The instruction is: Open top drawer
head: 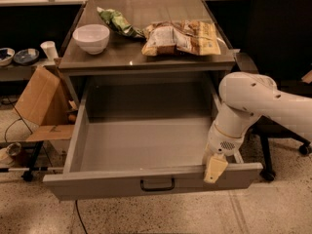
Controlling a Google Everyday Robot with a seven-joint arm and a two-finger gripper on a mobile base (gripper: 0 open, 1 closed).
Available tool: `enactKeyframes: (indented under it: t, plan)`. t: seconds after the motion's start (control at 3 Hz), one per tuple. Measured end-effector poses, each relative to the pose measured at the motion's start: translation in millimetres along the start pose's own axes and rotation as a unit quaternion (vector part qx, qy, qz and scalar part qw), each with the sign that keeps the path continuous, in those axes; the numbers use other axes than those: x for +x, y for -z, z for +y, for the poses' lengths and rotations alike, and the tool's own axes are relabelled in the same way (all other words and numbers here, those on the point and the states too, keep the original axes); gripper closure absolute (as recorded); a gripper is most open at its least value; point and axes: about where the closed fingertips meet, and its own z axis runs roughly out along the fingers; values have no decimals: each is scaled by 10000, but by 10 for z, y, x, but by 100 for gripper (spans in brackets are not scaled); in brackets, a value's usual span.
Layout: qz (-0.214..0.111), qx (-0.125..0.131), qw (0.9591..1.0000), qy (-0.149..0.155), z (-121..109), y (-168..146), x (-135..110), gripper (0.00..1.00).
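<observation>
The top drawer (141,145) is a wide grey metal drawer, pulled far out from under the table top, with a deep, plain grey inside that holds nothing. Its front panel (97,185) faces the camera, with a small black loop handle (157,185) at the centre. My gripper (215,169) hangs from the white arm (248,99) at the drawer's front right corner, right of the handle, against the top edge of the front panel. The two lower drawers are out of view.
On the table top (146,57) stand a white bowl (91,37), a green bag (117,22) and snack bags (181,36). A cardboard box (41,99) and cables lie at the left. A black office chair (282,38) stands at the right, behind the arm.
</observation>
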Motion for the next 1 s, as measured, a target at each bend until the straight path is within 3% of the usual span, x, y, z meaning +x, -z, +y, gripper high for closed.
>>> enactKeyframes:
  t: [0.33,0.67,1.0]
  plan:
    - [5,39,10000,-73,41,44,66,15]
    - [-44,107,9998,-156,91,116,149,0]
    - [-44,107,9998,-156,91,116,149,0]
